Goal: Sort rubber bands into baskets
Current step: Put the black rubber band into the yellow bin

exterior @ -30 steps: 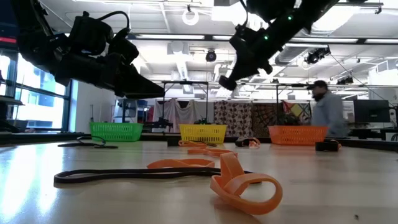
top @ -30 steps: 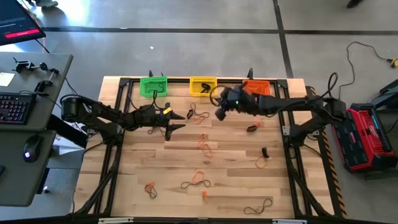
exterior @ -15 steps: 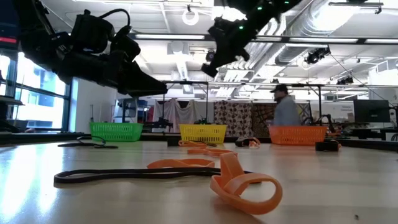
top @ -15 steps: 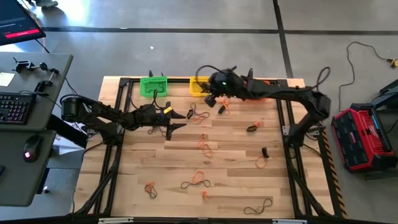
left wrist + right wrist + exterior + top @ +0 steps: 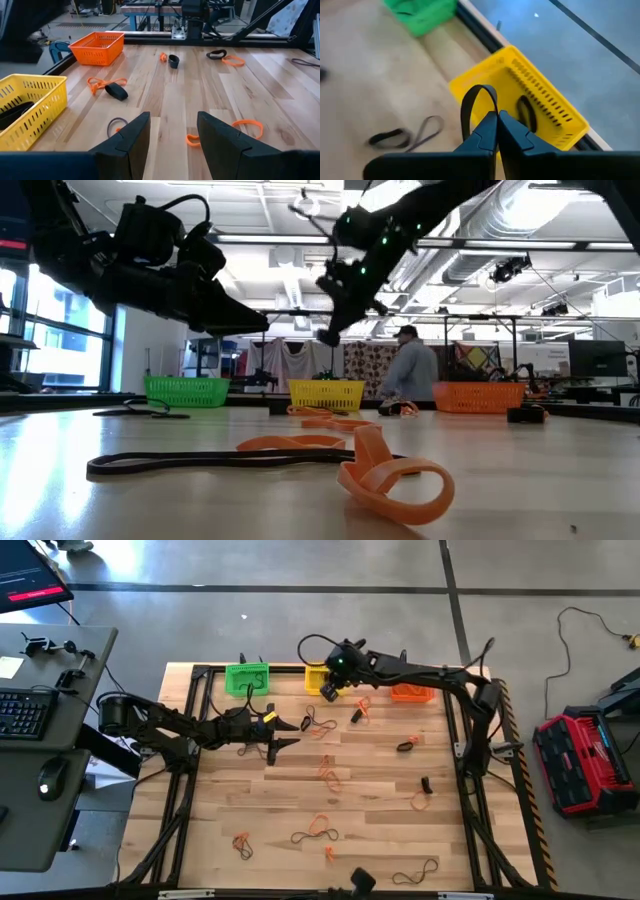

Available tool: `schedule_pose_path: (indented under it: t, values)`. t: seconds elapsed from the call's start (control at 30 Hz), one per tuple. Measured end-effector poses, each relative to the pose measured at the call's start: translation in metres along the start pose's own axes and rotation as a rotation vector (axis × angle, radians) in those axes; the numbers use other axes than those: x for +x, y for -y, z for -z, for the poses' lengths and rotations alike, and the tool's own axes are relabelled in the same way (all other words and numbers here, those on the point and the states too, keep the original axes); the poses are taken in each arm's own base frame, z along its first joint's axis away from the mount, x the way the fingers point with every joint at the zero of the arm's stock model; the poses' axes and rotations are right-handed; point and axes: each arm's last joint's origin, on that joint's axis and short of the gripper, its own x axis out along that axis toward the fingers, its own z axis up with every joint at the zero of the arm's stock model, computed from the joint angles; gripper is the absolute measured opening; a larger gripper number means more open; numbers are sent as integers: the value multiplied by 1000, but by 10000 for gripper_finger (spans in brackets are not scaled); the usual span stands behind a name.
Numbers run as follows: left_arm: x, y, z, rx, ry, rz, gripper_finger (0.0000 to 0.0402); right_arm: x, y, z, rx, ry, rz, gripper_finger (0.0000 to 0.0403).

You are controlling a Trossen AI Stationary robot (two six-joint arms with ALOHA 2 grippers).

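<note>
Three baskets line the table's far edge: green (image 5: pixel 247 677), yellow (image 5: pixel 316 673) and orange (image 5: pixel 412 693). My right gripper (image 5: pixel 328 690) hangs above the yellow basket (image 5: pixel 540 105), shut on a black rubber band (image 5: pixel 479 100). Another dark band (image 5: pixel 525 112) lies inside that basket. My left gripper (image 5: pixel 285 735) hovers open over the table's left middle, with nothing between its fingers (image 5: pixel 127 140). Orange and black rubber bands (image 5: pixel 322 770) lie scattered on the wood. My right gripper pinches one end of the black band (image 5: pixel 492 111) between its two shut fingertips. The fingers slant down toward the far edge. The rest of the band arches out as an open loop (image 5: pixel 470 95) beyond the fingertips, lifted clear over the basket's near rim.
Loose bands lie at mid-table (image 5: pixel 318 722), at the right (image 5: pixel 405 745) and near the front edge (image 5: pixel 318 828) (image 5: pixel 415 870). A dark object (image 5: pixel 360 880) sits at the front edge. In the low view a person (image 5: pixel 410 370) walks behind the table.
My right gripper has swung from near the yellow basket's right side toward the table's left and far edge, ending over the yellow basket with the black band still pinched. The person behind the table has walked leftward.
</note>
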Motion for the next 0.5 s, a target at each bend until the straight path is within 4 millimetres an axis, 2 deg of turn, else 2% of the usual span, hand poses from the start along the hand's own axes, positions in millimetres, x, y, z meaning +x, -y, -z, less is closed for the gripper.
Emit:
schedule_pose_path:
  t: [0.27,0.5]
  values:
    - [0,0,0,0,-2,0,157,44,34,16,109,-78,50,0]
    - [0,0,0,-1,-5,1,157,57,51,24,155,-121,51,0]
